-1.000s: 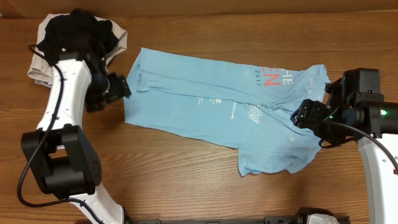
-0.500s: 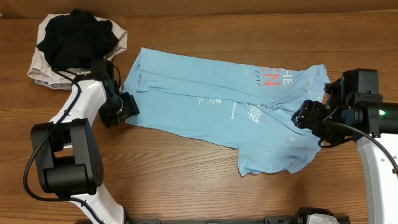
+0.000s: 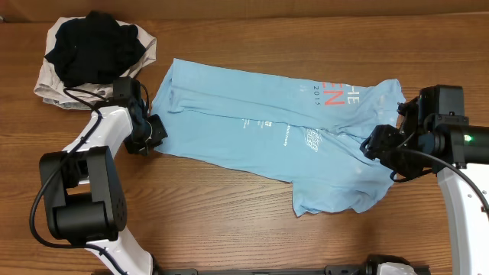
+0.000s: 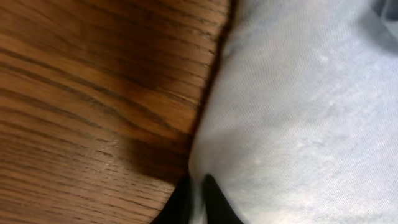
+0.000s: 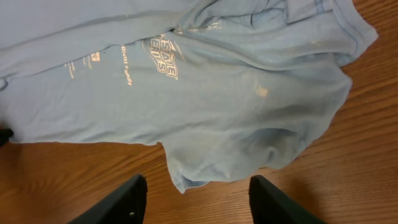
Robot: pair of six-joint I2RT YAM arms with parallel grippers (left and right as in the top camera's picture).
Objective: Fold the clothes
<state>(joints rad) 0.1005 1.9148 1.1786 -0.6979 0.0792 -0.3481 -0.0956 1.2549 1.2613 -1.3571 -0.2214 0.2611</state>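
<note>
Soft cloth on grained wood

The T-shirt is matt, finely woven sky-blue cloth with flat red and white print. The tabletop is brown grained wood with a slight sheen. The left arm has smooth white plastic shells.

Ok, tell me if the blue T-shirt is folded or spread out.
Spread out, not neatly folded: the T-shirt lies long and flat across the table, creased, with some layers overlapping.

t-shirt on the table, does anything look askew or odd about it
Yes: the T-shirt lies skewed across the table, creased lengthwise, its right end bunched with one flap jutting toward the front edge. Nothing looks torn or spilled.
</note>
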